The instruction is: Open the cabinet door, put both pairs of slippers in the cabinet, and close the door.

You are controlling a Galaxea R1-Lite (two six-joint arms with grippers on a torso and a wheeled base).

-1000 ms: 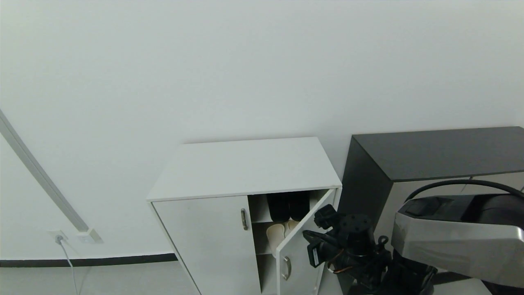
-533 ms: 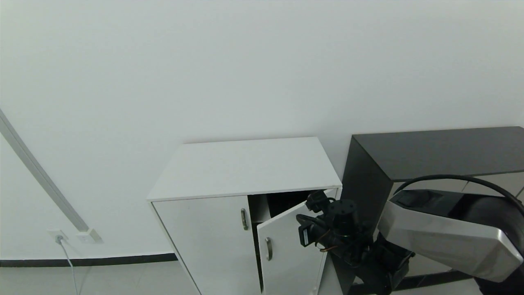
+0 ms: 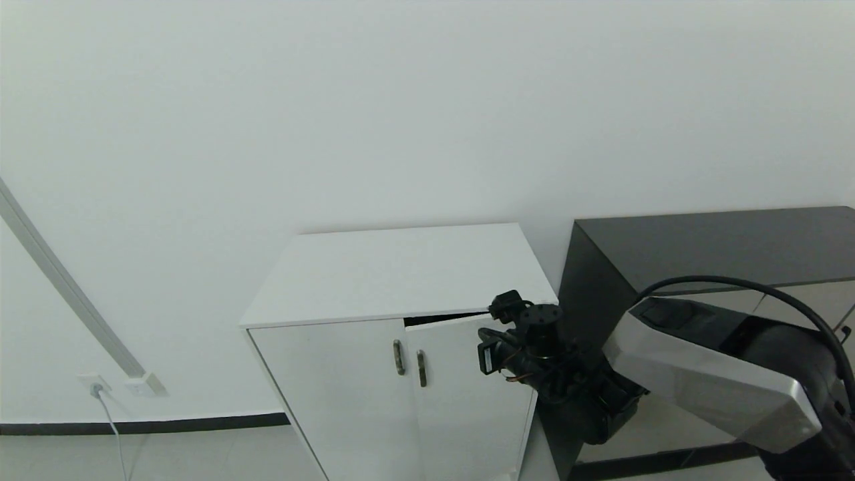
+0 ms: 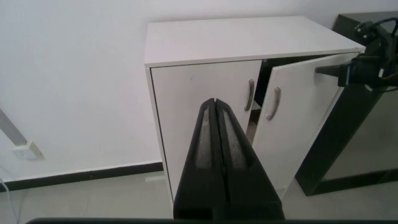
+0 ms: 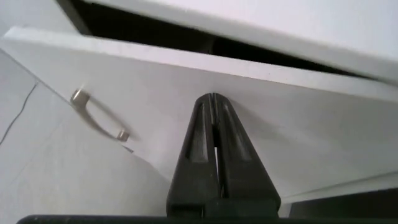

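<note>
The white cabinet (image 3: 401,274) stands against the wall with its left door (image 3: 334,387) flat shut. Its right door (image 3: 467,394) is almost shut, leaving a thin dark gap along the top edge. My right gripper (image 3: 482,334) is shut, and in the right wrist view its tips (image 5: 213,98) press on the right door's outer face (image 5: 155,93), beside the metal handle (image 5: 99,118). My left gripper (image 4: 214,102) is shut on nothing and hangs well in front of the cabinet (image 4: 249,37), facing the left door. The door hides the cabinet's inside.
A dark cabinet (image 3: 708,247) stands right beside the white one, close to my right arm. A wall socket with a cable (image 3: 93,386) and a slanted cable duct (image 3: 60,280) are on the wall to the left. Bare floor (image 4: 93,193) lies in front.
My right gripper has pushed the right door from wide open to nearly shut. The black and the pale slippers on the shelves are now hidden behind it.
</note>
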